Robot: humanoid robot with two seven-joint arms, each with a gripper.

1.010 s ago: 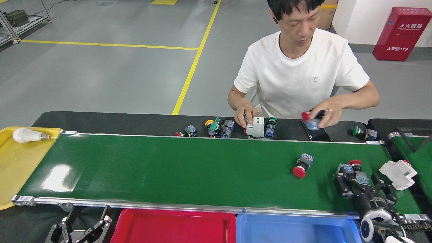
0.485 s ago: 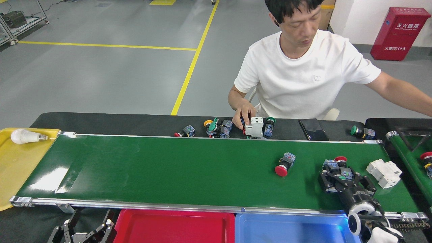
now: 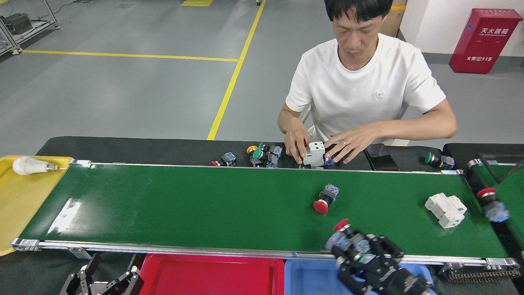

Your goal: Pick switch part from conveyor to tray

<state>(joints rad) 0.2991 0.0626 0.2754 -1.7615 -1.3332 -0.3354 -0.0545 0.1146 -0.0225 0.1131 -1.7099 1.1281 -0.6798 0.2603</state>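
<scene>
The conveyor is a wide green belt across the head view. My right gripper hangs over its near rail, just above the blue tray. It is shut on a switch part with a red button cap and a blue body. Another switch part with a red button lies on the belt right of centre. A white breaker block lies near the belt's right end. My left gripper rests low at the bottom left, below the belt, fingers apart and holding nothing.
A red tray sits left of the blue one. A yellow tray with a light bulb is at the belt's left end. A person's hands handle loose switches beyond the far rail. The narrower belt at right carries a red-capped switch.
My right gripper has carried the switch part from the belt's right end leftward and toward me, to the near rail. The belt moved the lying switch and the breaker leftward. The person's arm came back.
</scene>
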